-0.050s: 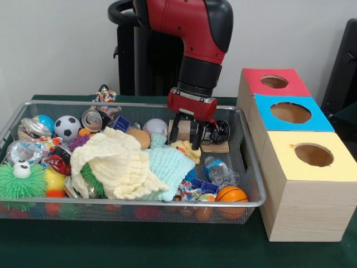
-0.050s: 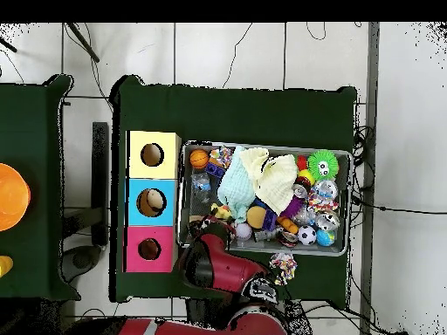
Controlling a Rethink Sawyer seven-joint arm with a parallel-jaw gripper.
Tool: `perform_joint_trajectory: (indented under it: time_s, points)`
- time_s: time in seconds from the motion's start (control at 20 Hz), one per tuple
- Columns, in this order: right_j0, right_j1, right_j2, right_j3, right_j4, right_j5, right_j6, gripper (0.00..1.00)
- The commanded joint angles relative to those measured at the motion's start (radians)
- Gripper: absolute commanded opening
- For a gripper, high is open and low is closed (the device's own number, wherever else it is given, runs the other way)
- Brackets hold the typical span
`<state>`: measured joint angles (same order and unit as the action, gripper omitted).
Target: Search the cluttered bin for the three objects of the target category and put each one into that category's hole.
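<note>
Three holed boxes stand in a row at the right of the front view: red [image 1: 274,82], blue [image 1: 290,112] and yellow [image 1: 314,154]. The wire bin [image 1: 252,184] fills the left and centre, heaped with balls, cans and two cloths, a cream one [image 1: 114,162] and a pale green one [image 1: 167,170]. The gripper [image 1: 189,134] hangs from the red arm at upper centre, down in the bin's back right corner, its fingers spread either side of a small yellow plush duck. Whether the pads already touch it I cannot tell. A crushed dark can [image 1: 216,132] lies just beside, to the right. The target category is not stated; if it is plush toys, this would be a pick under way, and no carrying has begun.

One look from above puts the boxes in a column at centre left, yellow [image 2: 152,155] topmost, and the bin [image 2: 347,202] right of them. The arm covers the bin's lower left corner, hiding the gripper. An object seems to lie in the blue hole [image 2: 153,202], though I cannot identify it.

Next the fingers need to close squarely on the duck without catching the can, then lift clear of the rim.
</note>
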<state>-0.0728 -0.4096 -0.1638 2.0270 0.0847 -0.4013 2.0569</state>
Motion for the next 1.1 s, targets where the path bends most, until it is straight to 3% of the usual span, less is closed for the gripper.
perform_joint_trajectory:
  time_s: [0.05,0.6,0.65,1.1]
  points:
    - [-0.034,0.085,0.096,-0.069,-0.013,-0.017,0.169,1.0]
    - [-0.04,0.082,0.102,-0.073,-0.026,0.025,0.141,1.0]
    - [-0.039,0.082,0.102,-0.076,-0.029,0.03,0.135,0.0]
    - [-0.041,0.078,0.1,-0.077,-0.017,0.059,0.131,0.0]
